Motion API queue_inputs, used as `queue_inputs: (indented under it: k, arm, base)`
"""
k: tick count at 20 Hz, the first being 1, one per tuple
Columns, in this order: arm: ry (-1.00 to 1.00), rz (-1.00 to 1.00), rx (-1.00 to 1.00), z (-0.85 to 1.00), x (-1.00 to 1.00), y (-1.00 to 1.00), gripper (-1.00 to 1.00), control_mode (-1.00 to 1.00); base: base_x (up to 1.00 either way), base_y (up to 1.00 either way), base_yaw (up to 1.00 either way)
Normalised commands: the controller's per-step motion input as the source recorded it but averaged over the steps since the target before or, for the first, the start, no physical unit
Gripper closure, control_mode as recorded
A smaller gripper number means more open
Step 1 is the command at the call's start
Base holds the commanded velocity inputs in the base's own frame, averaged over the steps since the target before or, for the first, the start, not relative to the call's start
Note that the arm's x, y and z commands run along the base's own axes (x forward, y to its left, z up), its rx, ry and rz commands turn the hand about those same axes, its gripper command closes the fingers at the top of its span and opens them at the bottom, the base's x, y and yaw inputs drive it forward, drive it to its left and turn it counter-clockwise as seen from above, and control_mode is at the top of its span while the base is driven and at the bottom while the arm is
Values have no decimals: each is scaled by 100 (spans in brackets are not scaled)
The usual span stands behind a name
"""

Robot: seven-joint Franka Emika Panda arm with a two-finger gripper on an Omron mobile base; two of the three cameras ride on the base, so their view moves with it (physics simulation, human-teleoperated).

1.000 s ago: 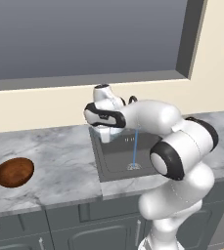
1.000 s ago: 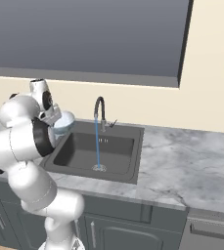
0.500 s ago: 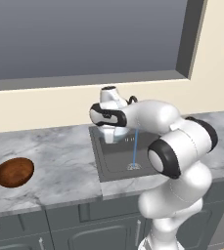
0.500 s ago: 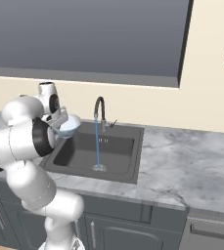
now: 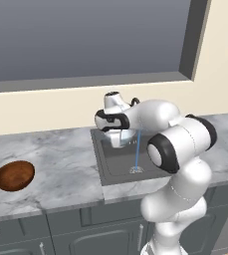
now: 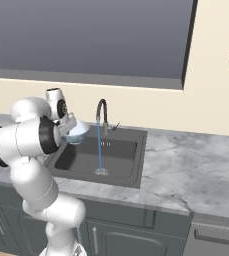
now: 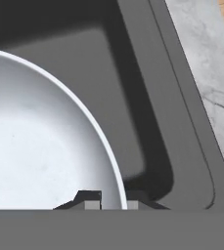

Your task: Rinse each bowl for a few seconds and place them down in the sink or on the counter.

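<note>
Over the sink (image 6: 117,156), hand (image 7: 109,199) pinches pale bowl (image 7: 40,146) rim.

The pale bowl (image 7: 40,146) runs off the hand view's edge at nine o'clock. In the left base view the arm hides the faucet and the sink's (image 5: 116,169) three o'clock side.

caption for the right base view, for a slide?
Jaws shut on the pale bowl held over the sink, left of the faucet's running stream.
</note>
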Motion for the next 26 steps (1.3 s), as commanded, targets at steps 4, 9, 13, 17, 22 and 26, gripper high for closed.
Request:
queue_inputs:
  k: [4, 9, 13, 17, 22, 26]
  arm:
    - [0, -19, -18, -14, 12, 0, 100, -100]
    - [0, -19, -15, -11, 13, 0, 100, -100]
    - [0, -20, -13, -10, 8, 0, 100, -100]
    - [0, -20, -9, -13, 9, 0, 100, -100]
    - [1, -20, -7, -17, 18, 0, 100, -100]
    - [1, -19, -8, -14, 15, 3, 100, -100]
  base:
    - [0, 0, 0]
    - [0, 0, 0]
    - [0, 0, 0]
    - [0, 0, 0]
    - [0, 0, 0]
    - [0, 0, 0]
